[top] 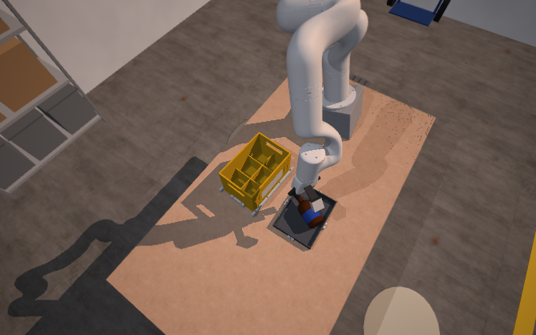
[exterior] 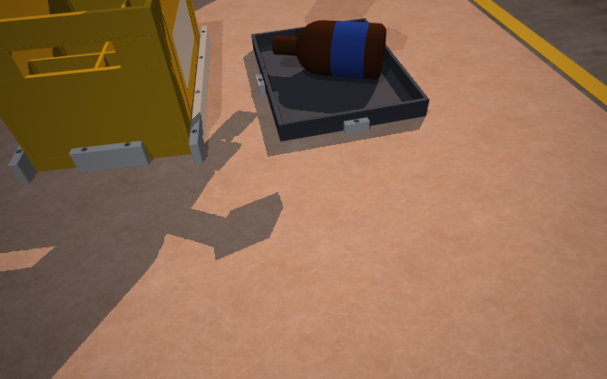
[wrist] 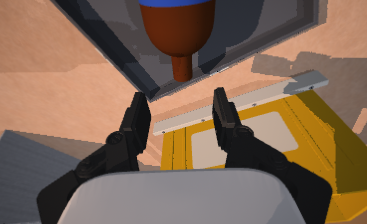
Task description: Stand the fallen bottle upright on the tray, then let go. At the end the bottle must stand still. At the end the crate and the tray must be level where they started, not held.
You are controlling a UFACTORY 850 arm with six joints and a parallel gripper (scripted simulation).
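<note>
The brown bottle with a blue label lies on its side on the dark tray. Its neck points toward the tray's edge on the crate side. The tray sits level. My gripper is open and empty, its two black fingers spread apart. In the wrist view the bottle's neck tip shows just beyond the gap between the fingertips, not between them. In the top view the hand is above the tray's edge at the neck end, with the fingers partly hidden.
The yellow crate with empty compartments stands upright beside the tray, bordered by grey rails. Small grey blocks sit against the tray's sides. The robot's grey base stands behind.
</note>
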